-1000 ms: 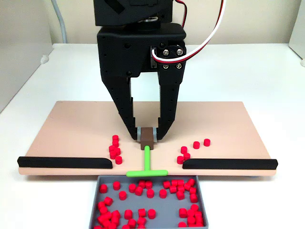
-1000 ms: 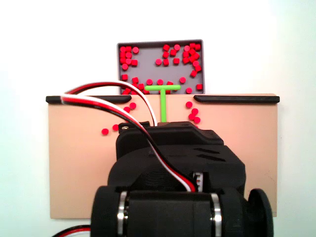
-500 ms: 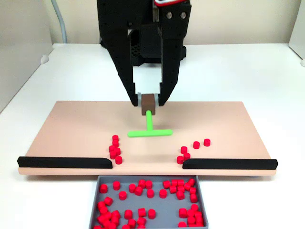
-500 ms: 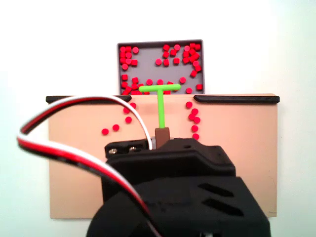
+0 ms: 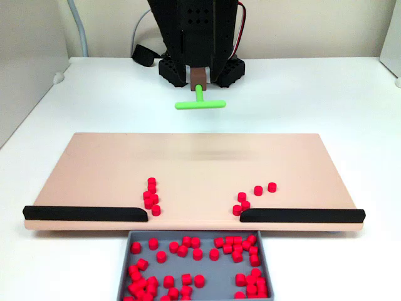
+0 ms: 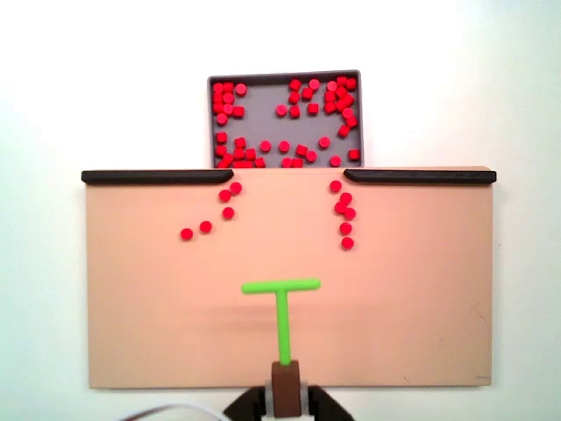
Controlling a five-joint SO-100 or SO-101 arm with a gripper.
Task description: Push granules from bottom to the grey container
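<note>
Pincer (image 5: 199,74) pulled back off tan board (image 5: 188,160), white table (image 5: 326,94)

- The arm (image 5: 199,31) is matte black plastic, its front face dotted with small round holes.
- A red wire runs down its right side in a fixed view (thin, partly hidden).
- Two black gripper (image 6: 284,405) fingers (image 6: 248,406) curve like rounded prongs.
- A pale cable (image 6: 166,410) loops nearby.
</note>
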